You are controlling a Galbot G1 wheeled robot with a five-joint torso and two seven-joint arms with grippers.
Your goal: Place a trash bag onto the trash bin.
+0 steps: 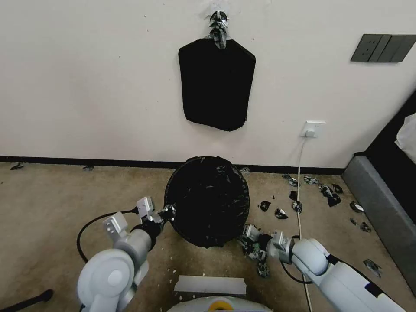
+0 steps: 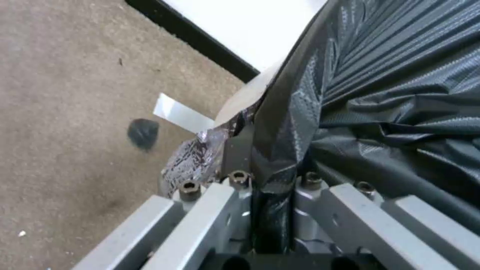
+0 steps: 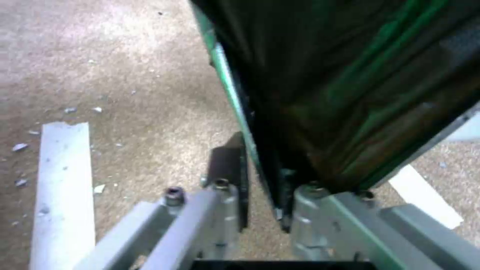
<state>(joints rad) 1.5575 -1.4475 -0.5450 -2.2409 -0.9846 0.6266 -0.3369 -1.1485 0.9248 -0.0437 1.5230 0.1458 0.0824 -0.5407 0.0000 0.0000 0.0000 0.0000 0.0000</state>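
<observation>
We see the trash bag (image 1: 208,199) draped over the trash bin (image 2: 245,99) on the carpet (image 1: 52,203), its edge pinched in the left gripper (image 1: 168,213) at the bin's left; the right gripper (image 1: 251,234), fingers (image 3: 230,176) parted, touches the bag's right edge.

Cream wall (image 1: 86,86), black baseboard (image 1: 86,161), tan carpet (image 1: 52,203), grey wall switches (image 1: 383,47), white outlet (image 1: 313,128)

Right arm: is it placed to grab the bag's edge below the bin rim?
Probably yes: the right gripper sits open below the trash bin rim, the trash bag edge between its fingers, nothing blocking.
</observation>
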